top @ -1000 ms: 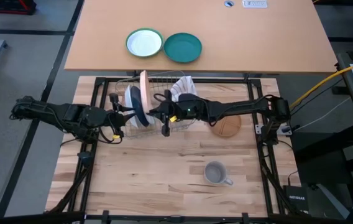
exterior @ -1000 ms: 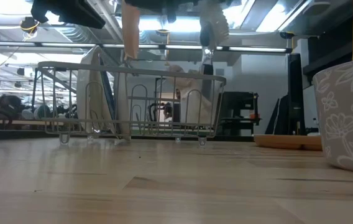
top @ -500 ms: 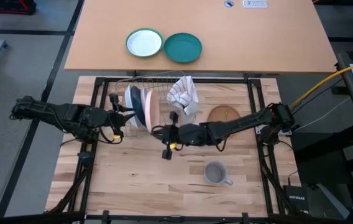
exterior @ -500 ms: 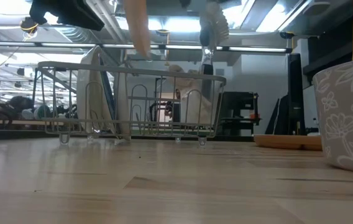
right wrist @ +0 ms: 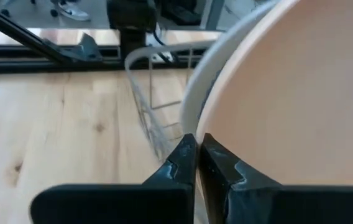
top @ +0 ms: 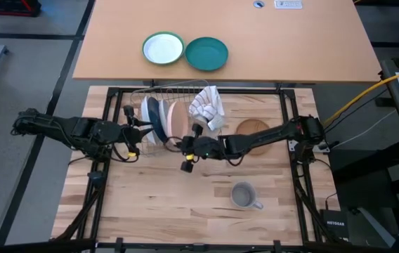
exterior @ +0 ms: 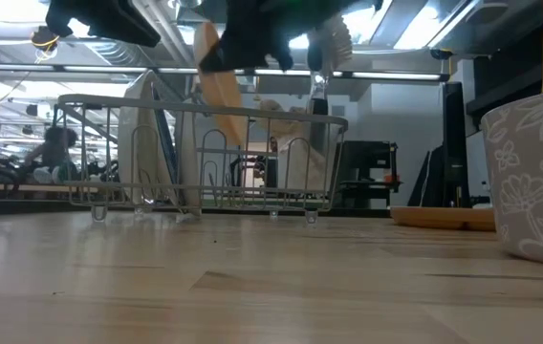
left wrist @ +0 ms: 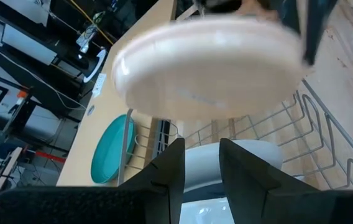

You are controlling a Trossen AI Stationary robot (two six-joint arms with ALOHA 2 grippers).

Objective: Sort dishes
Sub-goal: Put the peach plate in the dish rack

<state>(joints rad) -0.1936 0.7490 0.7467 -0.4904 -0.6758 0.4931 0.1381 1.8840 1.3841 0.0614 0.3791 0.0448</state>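
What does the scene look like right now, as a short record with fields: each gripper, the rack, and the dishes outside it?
right gripper: at the near edge of the dish rack, holding the pink plate; fingers nearly together
left gripper: at the rack's left side, fingers apart, empty
rack contents: dark blue plate and white plates on edge; patterned cloth over the right end
wooden plate: flat on the table, right of the rack
mug: upright, near the front

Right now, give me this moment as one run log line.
right pincer: shut on round pale pink plate | plate: held over wire dish rack | left pincer: open at rack | small grey mug: on table
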